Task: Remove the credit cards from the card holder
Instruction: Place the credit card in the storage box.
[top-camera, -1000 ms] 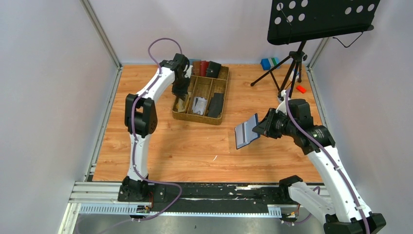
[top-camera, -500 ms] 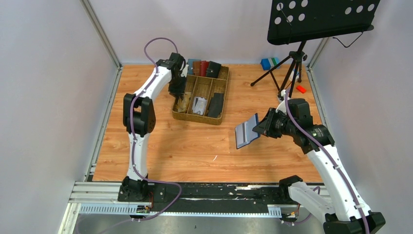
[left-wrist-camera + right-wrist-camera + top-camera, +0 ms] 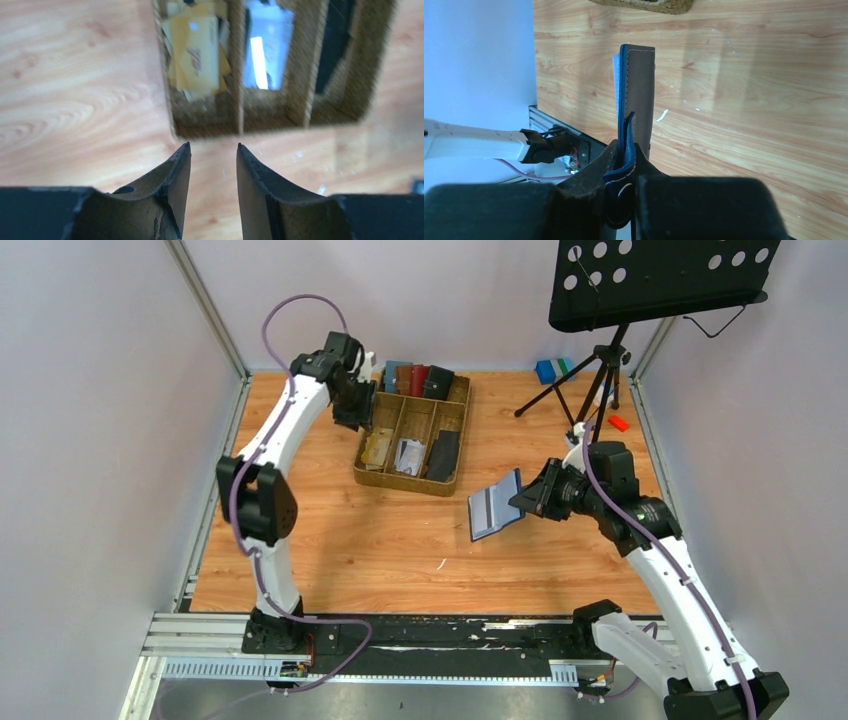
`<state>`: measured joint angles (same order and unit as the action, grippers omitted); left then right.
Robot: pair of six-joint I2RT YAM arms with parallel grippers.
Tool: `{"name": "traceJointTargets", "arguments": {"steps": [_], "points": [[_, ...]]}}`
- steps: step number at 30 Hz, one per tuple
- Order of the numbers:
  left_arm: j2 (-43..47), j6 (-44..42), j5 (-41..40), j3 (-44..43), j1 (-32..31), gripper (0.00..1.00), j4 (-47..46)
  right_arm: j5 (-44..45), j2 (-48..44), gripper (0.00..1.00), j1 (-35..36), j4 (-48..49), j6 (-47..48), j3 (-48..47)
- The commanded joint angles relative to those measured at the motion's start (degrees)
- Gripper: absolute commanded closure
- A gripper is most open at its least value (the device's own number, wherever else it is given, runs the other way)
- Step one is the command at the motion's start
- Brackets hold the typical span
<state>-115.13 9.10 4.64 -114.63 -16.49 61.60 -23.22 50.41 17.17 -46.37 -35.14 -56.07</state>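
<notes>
Your left pincer (image 3: 213, 147) is partway open, with a clear gap between the two fingers and nothing in it. On the left wrist cam it hangs over bare desk (image 3: 380, 540) just on the near side of the woven tray (image 3: 405, 484), fingertips pointing at the tray's near wall. From the top view that arm is reaching up toward the far-left corner of the tray.

Inside the tray, the tan-gold cards (image 3: 197, 47) are piled in the left compartment and the white/grey cards (image 3: 267, 55) are in the middle one. A black holder (image 3: 444, 454) lies in the right compartment. A few more holders stand bunched at the tray's far end.

Your right pincer (image 3: 626, 150) is clamped tight on the card holder (image 3: 493, 506). It grips the navy bifold at one edge and holds it up off the desk, right of centre and well apart from the tray. The holder is spread open with its inner face turned toward the left arm. On the right wrist cam you see it edge-on, sticking straight out from the fingers. I can't tell if any card sits in its pockets.

The music stand (image 3: 660, 280) is over the far-right corner.
</notes>
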Motion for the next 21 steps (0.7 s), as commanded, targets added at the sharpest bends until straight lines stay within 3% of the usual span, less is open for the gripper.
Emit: {"name": "traceJointTargets", "arguments": {"steps": [1, 4, 6, 7, 9, 12, 21], "points": [[15.26, 6.17, 11.31, 12.14, 0.0, 0.52, -4.8, -6.8, -0.95, 1.0, -0.21, 12.61, -7.21, 3.61], [25.76, 12.92, 26.86, 25.82, 0.03, 0.4, -15.52, -11.55, -1.02, 1.0, -0.18, 21.22, -13.22, 7.37], [32.68, 21.05, 34.47, 35.53, -0.01, 0.05, -25.44, -14.42, -0.81, 1.0, -0.14, 27.0, -16.59, 9.46], [36.22, 25.68, 37.63, 40.88, -0.03, 0.01, -31.06, -15.72, -0.71, 1.0, -0.12, 29.22, -17.8, 10.03], [42.17, 34.08, 40.92, 49.35, -0.03, 0.0, -42.03, -17.42, -0.54, 1.0, -0.12, 31.45, -19.26, 10.3], [49.24, 42.5, 42.59, 58.82, -0.25, 0.0, -50.25, -20.1, -0.68, 1.0, -0.03, 34.29, -21.8, 10.98], [59.53, 57.06, 40.58, 71.51, -5.5, 0.05, -65.56, -23.09, -4.89, 1.0, 0.18, 48.4, -37.09, 17.33]]}}
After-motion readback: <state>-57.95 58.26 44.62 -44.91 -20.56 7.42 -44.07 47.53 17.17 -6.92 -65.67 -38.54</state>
